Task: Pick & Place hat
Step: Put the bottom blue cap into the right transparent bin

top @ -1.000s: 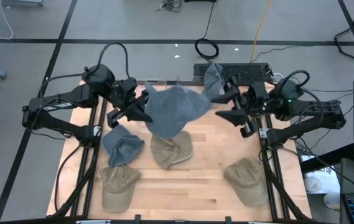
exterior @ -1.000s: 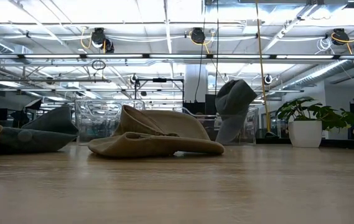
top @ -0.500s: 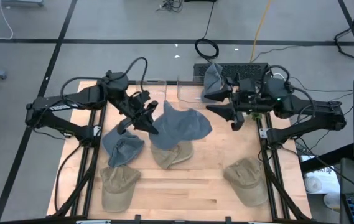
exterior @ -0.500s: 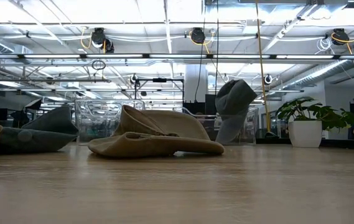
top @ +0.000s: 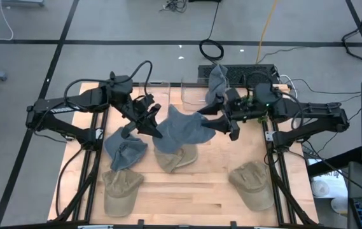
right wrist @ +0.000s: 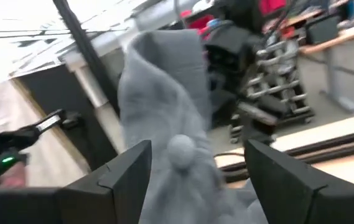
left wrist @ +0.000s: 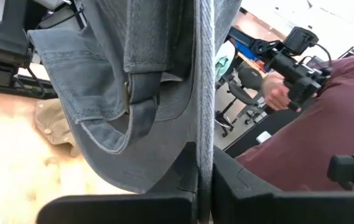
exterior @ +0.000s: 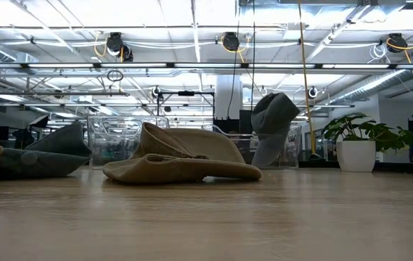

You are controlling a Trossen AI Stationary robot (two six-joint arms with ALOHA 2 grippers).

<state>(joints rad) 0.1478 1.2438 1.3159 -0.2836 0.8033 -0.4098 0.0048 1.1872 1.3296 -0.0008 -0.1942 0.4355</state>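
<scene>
A blue-grey denim hat [top: 182, 127] hangs in the air above the middle of the table, over a tan hat [top: 175, 154]. My left gripper [top: 153, 129] is shut on its left side. My right gripper [top: 214, 123] stands open at the hat's right side. In the right wrist view the hat's crown and top button [right wrist: 180, 149] sit between the spread fingers, and I cannot tell whether they touch it. The hat's back strap [left wrist: 136, 93] shows in the left wrist view. My left gripper pinches a stitched edge of the hat [left wrist: 205, 134] between its two fingers; the cloth shows edge-on there. The fingers come nearly level from the table's left. The hat hangs from them, lifted clear of the table.
On the table lie a blue hat [top: 125, 150], a khaki hat [top: 122, 189] near the front left and another [top: 253, 184] at the front right. A grey hat [top: 217, 79] hangs by clear bins [top: 193, 90] at the far edge. A person in maroon [left wrist: 307, 130] is beyond the table.
My left gripper has gone down and toward the table's right with the hat, which now hangs lower. My right gripper has moved toward the table's left and down, up to the hat's right side.
</scene>
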